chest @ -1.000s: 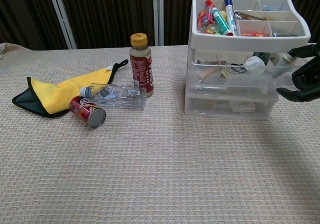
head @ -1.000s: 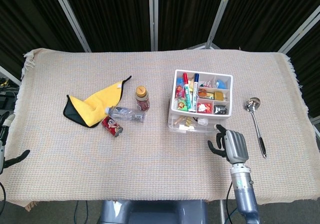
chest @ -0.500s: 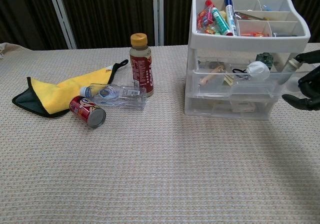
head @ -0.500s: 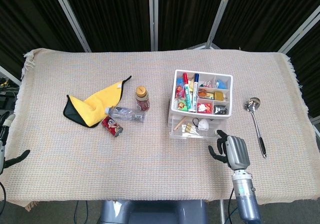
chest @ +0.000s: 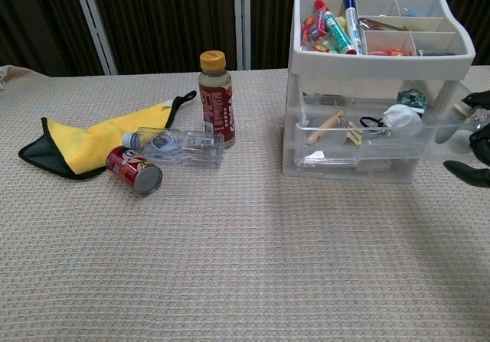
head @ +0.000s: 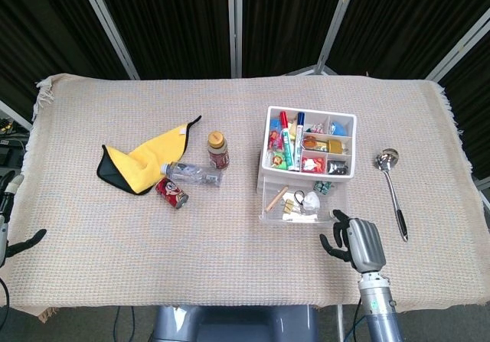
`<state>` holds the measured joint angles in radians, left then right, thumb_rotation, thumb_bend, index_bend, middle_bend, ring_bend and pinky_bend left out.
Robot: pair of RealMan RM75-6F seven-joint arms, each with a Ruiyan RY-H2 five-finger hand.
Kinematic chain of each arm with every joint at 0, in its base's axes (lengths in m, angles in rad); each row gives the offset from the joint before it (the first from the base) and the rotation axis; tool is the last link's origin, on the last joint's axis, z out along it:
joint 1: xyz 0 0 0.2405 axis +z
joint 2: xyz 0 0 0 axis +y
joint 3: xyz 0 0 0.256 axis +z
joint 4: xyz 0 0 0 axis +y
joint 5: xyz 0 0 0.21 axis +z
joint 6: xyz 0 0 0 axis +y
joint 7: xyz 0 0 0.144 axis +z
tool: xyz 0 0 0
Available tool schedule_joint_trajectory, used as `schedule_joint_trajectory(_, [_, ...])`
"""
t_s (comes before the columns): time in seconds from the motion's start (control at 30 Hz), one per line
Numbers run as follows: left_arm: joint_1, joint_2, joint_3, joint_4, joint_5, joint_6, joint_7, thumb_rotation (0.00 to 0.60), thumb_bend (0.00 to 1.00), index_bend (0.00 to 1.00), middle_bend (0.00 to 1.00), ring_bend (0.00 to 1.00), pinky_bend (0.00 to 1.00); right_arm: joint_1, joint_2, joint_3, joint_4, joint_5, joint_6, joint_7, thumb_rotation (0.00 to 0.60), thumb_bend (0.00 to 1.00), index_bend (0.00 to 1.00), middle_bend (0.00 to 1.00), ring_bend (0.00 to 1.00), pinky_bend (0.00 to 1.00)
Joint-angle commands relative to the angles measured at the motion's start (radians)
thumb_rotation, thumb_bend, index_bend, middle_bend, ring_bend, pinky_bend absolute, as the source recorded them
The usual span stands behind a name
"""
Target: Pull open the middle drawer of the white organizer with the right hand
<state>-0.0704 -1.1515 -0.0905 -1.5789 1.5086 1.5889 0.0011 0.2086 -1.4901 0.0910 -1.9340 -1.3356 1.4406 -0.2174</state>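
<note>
Left of the white organizer (head: 310,152) lie a yellow cloth (head: 138,161), a red can (head: 171,192), a clear bottle (head: 193,174) and an upright brown bottle (head: 218,149). The organizer's middle drawer (head: 298,203) juts toward the desk's (head: 230,242) near edge. The right hand (head: 354,240), fingers curled, touches the drawer's front right corner; whether it grips is unclear. A spoon (head: 392,190) lies right of the organizer.

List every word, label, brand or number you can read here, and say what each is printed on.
No text can be read.
Brown bottle: label print too blurred.
Red can: pictures only, lettering too small.
Clear bottle: label too blurred.
Markers in the white organizer: print too small.
</note>
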Motion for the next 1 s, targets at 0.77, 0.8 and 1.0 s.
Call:
schedule_joint_trajectory(0.77, [0.010, 0.008, 0.004, -0.002, 0.016, 0.021, -0.024, 0.600, 0.04, 0.00, 0.00, 0.00, 0.00, -0.049, -0.053, -0.070, 0.046, -0.109, 0.037, -0.016, 0.600, 0.18, 0.23, 0.79, 0.80, 0.59])
schedule_joint_trajectory(0.8, [0.010, 0.009, 0.004, -0.002, 0.016, 0.021, -0.025, 0.600, 0.04, 0.00, 0.00, 0.00, 0.00, -0.050, -0.054, -0.070, 0.046, -0.113, 0.037, -0.015, 0.600, 0.18, 0.22, 0.79, 0.80, 0.59])
schedule_joint_trajectory(1.0, [0.009, 0.009, 0.001, 0.000, 0.011, 0.017, -0.031, 0.600, 0.04, 0.00, 0.00, 0.00, 0.00, -0.066, -0.046, -0.084, 0.026, -0.182, 0.074, -0.011, 0.600, 0.17, 0.22, 0.80, 0.81, 0.60])
